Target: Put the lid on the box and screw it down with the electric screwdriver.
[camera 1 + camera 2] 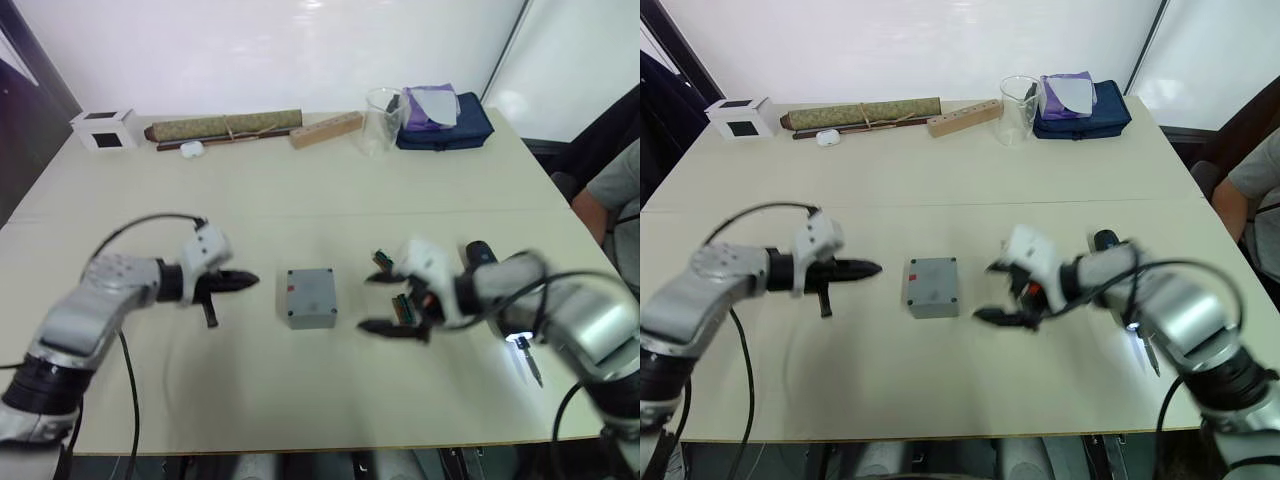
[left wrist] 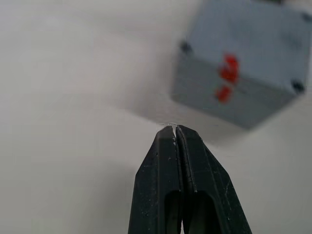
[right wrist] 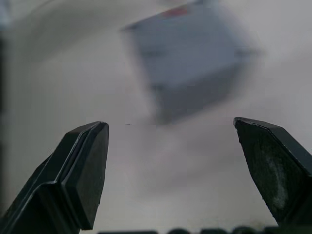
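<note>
Shallow grey metal lid [image 1: 309, 290] sits on deep grey box [image 1: 313, 317] mid-table, between pinched-shut left gripper [image 1: 252, 280] and wide-open right gripper [image 1: 377, 302]; a sideways nudge might shift the unscrewed lid.

The right gripper [image 1: 385, 301] is smeared by motion in both eye views, so the outlines of its fingers are soft. It partly covers the green-brown bit holders [image 1: 404, 306] beside it, and how many there are cannot be told. The electric screwdriver [image 1: 524, 353] lies mostly behind the right forearm; only its dark handle end, lit tip and thin bit show. In the right wrist view the box [image 3: 187, 56] is blurred, with the edge between it and the lid [image 3: 180, 22] unreadable and its top cut by the frame. A person [image 1: 612, 205] is cut off at the right edge.
</note>
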{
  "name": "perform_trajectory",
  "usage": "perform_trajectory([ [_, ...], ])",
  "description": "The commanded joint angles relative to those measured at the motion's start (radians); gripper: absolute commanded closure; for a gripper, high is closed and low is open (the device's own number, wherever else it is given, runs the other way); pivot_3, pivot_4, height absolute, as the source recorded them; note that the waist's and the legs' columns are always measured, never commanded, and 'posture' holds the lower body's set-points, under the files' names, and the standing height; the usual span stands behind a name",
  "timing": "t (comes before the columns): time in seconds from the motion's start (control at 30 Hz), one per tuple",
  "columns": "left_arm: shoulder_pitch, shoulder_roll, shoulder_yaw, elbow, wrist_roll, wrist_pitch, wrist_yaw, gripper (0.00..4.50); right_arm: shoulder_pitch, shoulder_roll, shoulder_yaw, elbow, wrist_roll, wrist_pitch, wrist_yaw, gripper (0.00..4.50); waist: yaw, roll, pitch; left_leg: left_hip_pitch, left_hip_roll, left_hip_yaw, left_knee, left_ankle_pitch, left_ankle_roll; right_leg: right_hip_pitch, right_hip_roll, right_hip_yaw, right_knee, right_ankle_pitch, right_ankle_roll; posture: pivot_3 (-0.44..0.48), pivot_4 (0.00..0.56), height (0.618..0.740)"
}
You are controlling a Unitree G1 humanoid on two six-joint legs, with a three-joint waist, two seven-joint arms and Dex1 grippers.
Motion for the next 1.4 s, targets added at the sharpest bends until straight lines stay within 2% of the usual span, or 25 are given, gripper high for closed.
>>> perform_trajectory([
  [0.03,0.000,-0.030,-0.018,-0.049,0.029,-0.014,0.039,4.50,-0.027,0.018,0.016,-0.015,-0.042,-0.004,-0.030,0.08,0.001,-0.002,0.000,0.000,0.000,0.000,0.002,0.000,0.000,0.000,0.000,0.000,0.001,0.000,0.000,0.000,0.150,0.740],
  [0.33,-0.065,-0.125,-0.071,0.019,0.076,-0.047,0.057,4.50,-0.048,0.082,0.069,-0.010,-0.044,0.039,-0.038,0.08,-0.003,-0.003,0.000,0.003,0.001,-0.001,0.002,0.001,-0.001,0.001,0.003,0.000,0.006,0.000,0.000,0.000,0.150,0.740],
  [0.5,-0.147,-0.182,-0.086,0.121,0.118,-0.109,0.049,4.50,-0.029,0.135,0.035,-0.047,0.047,0.106,-0.032,0.08,-0.001,-0.003,0.000,0.002,0.001,-0.002,0.003,0.001,-0.001,0.001,0.003,-0.001,0.006,0.000,0.000,0.000,0.150,0.740],
  [0.63,-0.154,-0.170,-0.071,0.152,0.143,-0.136,0.044,4.50,-0.023,0.135,0.016,-0.059,0.058,0.122,-0.049,0.08,-0.004,-0.003,0.000,0.002,0.001,-0.002,0.003,0.001,-0.001,0.001,0.003,-0.001,0.006,0.000,0.000,0.000,0.150,0.740],
  [0.7,-0.147,-0.149,-0.059,0.154,0.153,-0.142,0.042,4.50,-0.025,0.099,0.001,-0.052,0.047,0.107,-0.032,0.08,-0.005,-0.003,0.000,0.003,0.001,-0.002,0.003,0.001,-0.001,0.001,0.003,-0.001,0.007,0.000,0.000,0.000,0.150,0.740],
  [0.83,-0.071,-0.058,-0.038,0.073,0.142,-0.097,0.002,4.50,-0.044,-0.012,0.002,0.040,-0.059,-0.024,0.024,0.08,-0.007,-0.003,0.000,0.003,0.001,-0.002,0.003,0.001,-0.001,0.001,0.003,-0.001,0.007,0.000,0.000,0.000,0.150,0.740],
  [1.03,0.051,0.003,0.003,-0.082,0.067,0.010,-0.019,4.50,-0.116,0.033,0.088,0.265,-0.231,-0.233,0.055,0.08,-0.002,-0.003,0.000,0.003,0.002,-0.001,0.002,0.001,-0.001,0.001,0.004,0.000,0.007,0.000,0.000,0.000,0.150,0.740],
  [1.17,0.111,-0.001,0.013,-0.167,0.032,0.075,0.008,4.50,-0.165,0.105,0.147,0.389,-0.311,-0.341,0.090,0.08,-0.005,-0.004,-0.001,0.003,0.002,-0.001,0.003,0.001,-0.001,0.001,0.003,0.000,0.007,0.000,0.000,0.000,0.150,0.740],
  [1.4,0.087,-0.111,-0.044,-0.194,0.049,0.101,0.110,4.50,-0.184,0.176,0.184,0.437,-0.348,-0.412,0.185,0.08,-0.003,-0.004,-0.001,0.003,0.002,-0.001,0.003,0.001,-0.001,0.001,0.003,0.000,0.007,0.000,0.000,0.000,0.150,0.740],
])
